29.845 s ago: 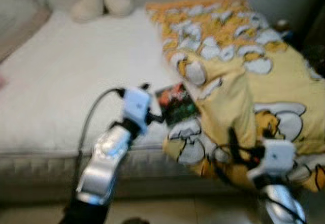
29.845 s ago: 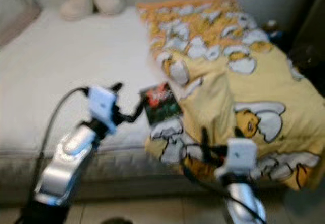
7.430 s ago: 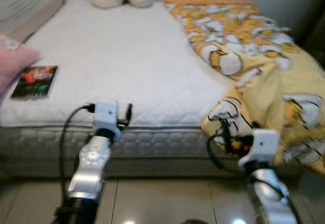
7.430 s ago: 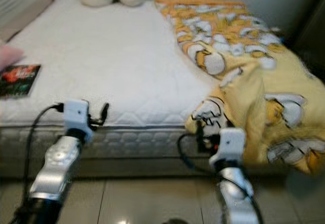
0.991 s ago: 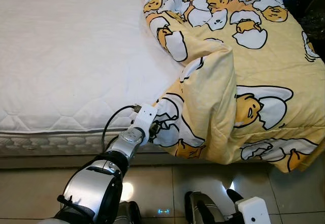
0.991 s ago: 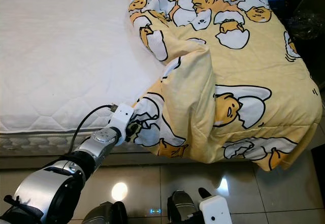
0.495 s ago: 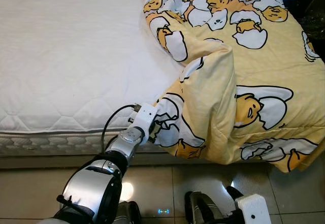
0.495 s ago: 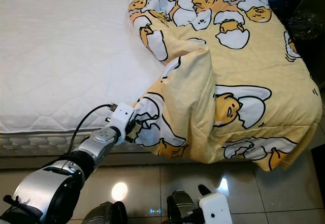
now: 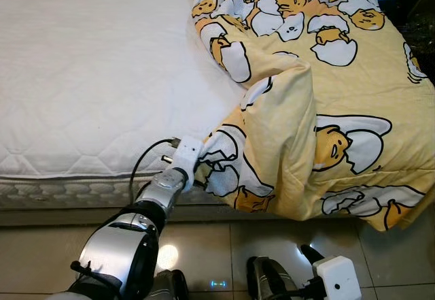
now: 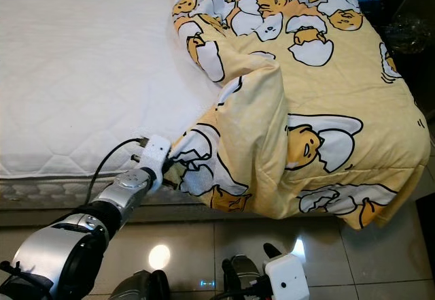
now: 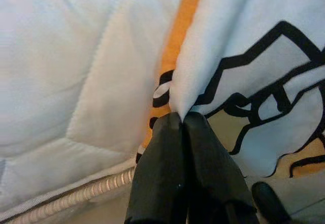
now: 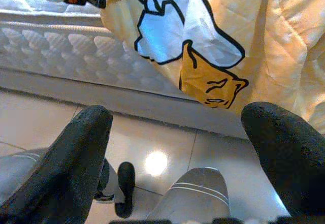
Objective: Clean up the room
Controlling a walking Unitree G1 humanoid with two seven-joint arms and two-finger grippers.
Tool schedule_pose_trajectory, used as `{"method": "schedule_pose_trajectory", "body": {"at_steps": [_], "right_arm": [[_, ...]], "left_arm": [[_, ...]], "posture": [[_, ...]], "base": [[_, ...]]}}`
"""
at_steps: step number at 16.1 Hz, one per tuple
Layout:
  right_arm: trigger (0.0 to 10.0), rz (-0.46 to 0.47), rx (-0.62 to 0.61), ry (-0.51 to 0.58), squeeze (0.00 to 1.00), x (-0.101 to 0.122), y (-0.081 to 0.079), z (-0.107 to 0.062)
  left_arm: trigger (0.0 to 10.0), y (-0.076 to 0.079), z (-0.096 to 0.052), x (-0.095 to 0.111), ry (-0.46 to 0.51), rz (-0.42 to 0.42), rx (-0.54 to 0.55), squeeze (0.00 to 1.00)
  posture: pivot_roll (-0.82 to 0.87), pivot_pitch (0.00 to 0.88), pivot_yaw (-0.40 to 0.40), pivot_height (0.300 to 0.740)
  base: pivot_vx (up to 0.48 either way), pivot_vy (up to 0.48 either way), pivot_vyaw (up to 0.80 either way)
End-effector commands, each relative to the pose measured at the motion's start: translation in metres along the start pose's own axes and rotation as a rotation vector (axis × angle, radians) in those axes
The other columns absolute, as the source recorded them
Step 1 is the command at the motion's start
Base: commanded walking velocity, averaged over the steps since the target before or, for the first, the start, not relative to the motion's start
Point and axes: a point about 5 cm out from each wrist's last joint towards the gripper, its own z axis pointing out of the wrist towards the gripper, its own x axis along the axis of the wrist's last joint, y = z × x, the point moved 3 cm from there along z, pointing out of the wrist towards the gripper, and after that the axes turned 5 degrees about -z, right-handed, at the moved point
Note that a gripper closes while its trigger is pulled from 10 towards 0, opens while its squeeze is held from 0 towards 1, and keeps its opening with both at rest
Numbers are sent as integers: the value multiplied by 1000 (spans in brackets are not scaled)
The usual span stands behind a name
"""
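My left gripper [image 11: 182,120] pinches the yellow blanket [image 9: 326,89] corner at seven o'clock, to spread it over the mattress [image 9: 95,75]; my right gripper [image 12: 177,148] hangs unclenched

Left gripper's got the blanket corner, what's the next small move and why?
Probably draw the left gripper toward the bare side of the white mattress, keeping its fingers shut. They pinch a fold of the yellow cartoon blanket at the bed's near edge, and the blanket lies bunched over the right half, so pulling across should spread it.
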Motion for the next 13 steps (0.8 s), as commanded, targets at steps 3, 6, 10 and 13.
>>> {"method": "schedule_pose_trajectory", "body": {"at_steps": [3,6,10,13], "right_arm": [[10000,20,17,-31,0,-8,0,3],[10000,11,53,-13,0,-5,-3,9],[10000,-5,75,-7,0,-4,0,14],[10000,-11,91,-2,0,-3,0,18]], "left_arm": [[0,-25,-9,-20,-13,-72,18,0],[0,-59,-29,-65,-95,-129,83,0],[0,-85,-56,-116,-198,-174,158,0],[0,-92,-75,-148,-265,-188,197,0]], "posture": [[-359,145,51,714],[-325,124,53,714],[-303,110,48,714],[-283,94,41,714]], "base": [[0,0,0],[0,0,0],[0,0,0],[0,0,0]]}}
